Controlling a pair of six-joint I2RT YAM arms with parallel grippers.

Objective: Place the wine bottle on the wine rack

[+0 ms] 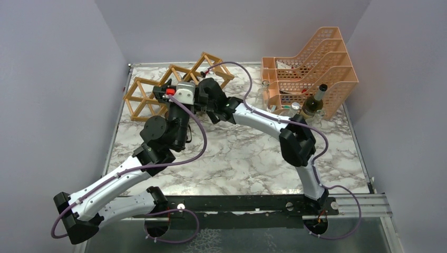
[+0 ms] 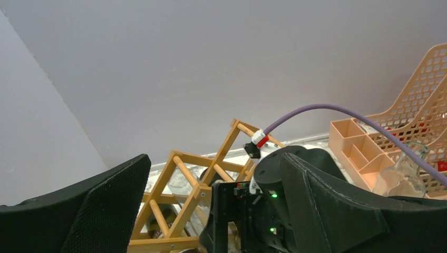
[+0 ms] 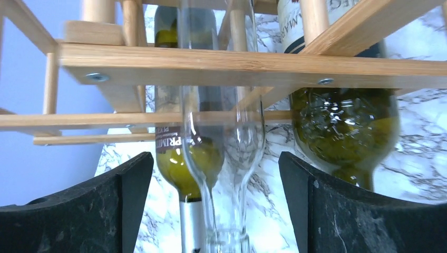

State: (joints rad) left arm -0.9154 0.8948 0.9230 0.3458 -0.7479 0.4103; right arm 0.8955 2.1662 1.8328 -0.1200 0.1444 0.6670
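In the top view the bottle is hidden, because both arms lie over the middle of the rack [image 1: 130, 88]. In the right wrist view the clear bottle [image 3: 221, 132] is seen lying in a cell of the rack. Its base is cut off at the top edge and its mouth at the bottom edge. Its long axis runs through the cell, with the neck pointed toward the camera. A green bottle [image 3: 342, 121] is lodged just beside it, and another green bottle [image 3: 171, 158] is partly masked behind it. The right gripper [image 3: 213, 211] is found with its jaws spread either side of the neck, clear of the glass. The left gripper [image 2: 221, 211] is found wide open, with nothing held.
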